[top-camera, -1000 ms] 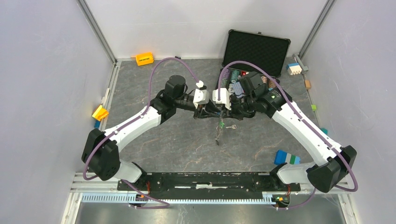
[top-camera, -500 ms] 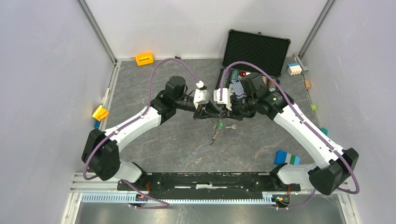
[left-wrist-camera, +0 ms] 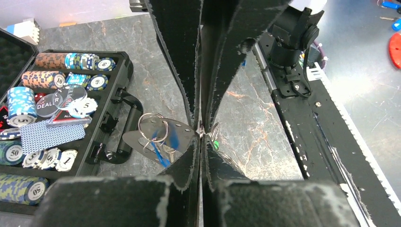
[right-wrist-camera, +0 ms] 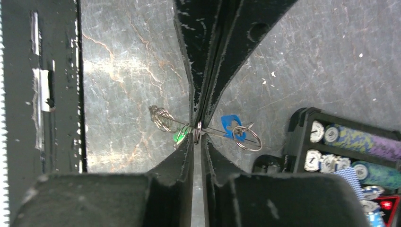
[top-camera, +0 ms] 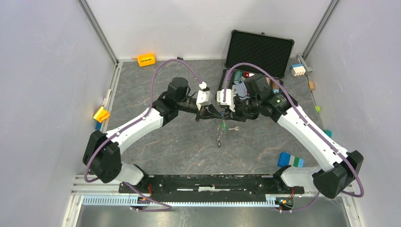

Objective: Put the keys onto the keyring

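The left hand (left-wrist-camera: 201,133) is clamped on the wire of the keyring (left-wrist-camera: 215,130) above the tabletop (top-camera: 179,142). The right hand (right-wrist-camera: 197,136) seems pinched on it too, the green tag (right-wrist-camera: 179,136) dangling. One key (top-camera: 234,128) lies below.

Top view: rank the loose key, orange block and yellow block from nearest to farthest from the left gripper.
1. The loose key, on the table just right of the left gripper.
2. The orange block, at the back wall, left.
3. The yellow block, against the left wall.

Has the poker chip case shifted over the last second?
No. The case sits where it was, its lid's right corner just as close to the corner post.
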{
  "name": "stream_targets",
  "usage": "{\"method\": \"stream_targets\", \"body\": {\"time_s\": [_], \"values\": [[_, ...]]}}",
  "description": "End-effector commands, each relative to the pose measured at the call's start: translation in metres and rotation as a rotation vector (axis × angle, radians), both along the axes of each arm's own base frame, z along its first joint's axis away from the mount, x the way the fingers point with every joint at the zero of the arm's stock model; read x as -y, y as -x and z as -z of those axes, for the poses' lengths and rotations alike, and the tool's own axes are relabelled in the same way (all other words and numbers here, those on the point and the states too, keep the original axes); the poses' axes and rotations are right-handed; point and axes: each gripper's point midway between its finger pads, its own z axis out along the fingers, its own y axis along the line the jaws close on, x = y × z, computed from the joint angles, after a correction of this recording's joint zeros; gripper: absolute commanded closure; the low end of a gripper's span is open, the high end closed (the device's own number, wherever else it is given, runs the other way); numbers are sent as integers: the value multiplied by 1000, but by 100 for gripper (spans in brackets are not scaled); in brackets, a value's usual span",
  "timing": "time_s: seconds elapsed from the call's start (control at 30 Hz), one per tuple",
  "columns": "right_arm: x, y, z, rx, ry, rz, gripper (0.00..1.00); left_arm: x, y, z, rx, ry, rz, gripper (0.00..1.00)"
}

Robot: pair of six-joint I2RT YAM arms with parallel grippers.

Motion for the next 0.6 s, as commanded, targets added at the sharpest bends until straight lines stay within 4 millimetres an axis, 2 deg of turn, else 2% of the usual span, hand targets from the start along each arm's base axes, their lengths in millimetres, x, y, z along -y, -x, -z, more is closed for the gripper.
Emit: {"method": "stream_targets", "body": {"time_s": [0.0,0.03,0.07,0.13,0.23,0.43,0.57], "values": [[1,-2,-15,58,-43,11,76,1,-2,-33,12,84,-24,98],[3,-2,-17,69,-53,17,71,-1,-2,-36,-35,108,-34,98],[5,-3,-20,83,-69,20,63,-2,-4,-50,-42,179,-36,98],[8,-2,-25,103,-99,16,59,-10,-5,-63,-96,283,-52,98],[11,2,-29,139,-160,10,59,-16,1,-77,-102,366,-26,98],[10,-1,-45,178,-239,23,63,-18,7,-74,-143,387,-17,98],[4,5,-55,160,-294,-21,64,-20,13,-74,-150,404,-20,98]]}}
